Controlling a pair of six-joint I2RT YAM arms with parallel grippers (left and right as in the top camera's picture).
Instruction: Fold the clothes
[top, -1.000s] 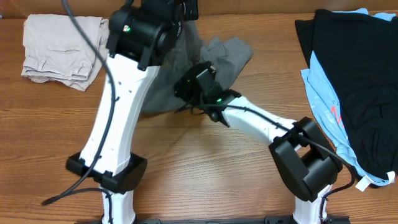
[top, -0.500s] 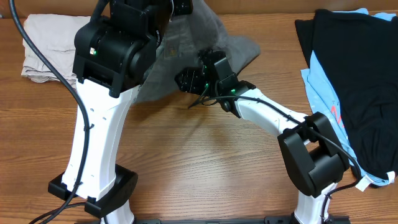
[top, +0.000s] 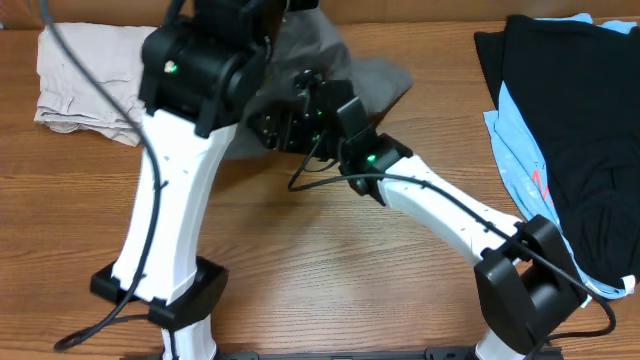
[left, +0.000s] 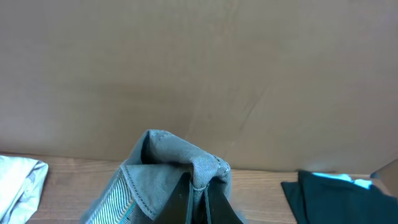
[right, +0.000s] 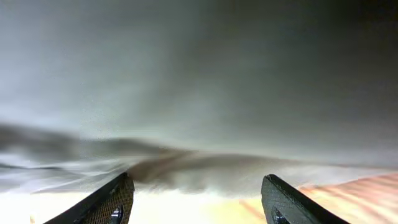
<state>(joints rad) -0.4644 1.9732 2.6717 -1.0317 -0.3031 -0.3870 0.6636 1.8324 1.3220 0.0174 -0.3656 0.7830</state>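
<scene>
We see two arms built of white links and big black joint housings. The left arm (top: 165, 215) carries a small green light (top: 176, 68) on its upper joint, and a black cable (top: 95, 330) trails from it. The right arm (top: 440, 205) has a second green light (top: 372, 157); its fingers (right: 106, 202) are dark.

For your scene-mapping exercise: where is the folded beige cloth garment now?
In the overhead view, the folded beige cloth garment lies at the far-left corner of the wooden table, left of the lifted mid-grey woven shorts.
</scene>
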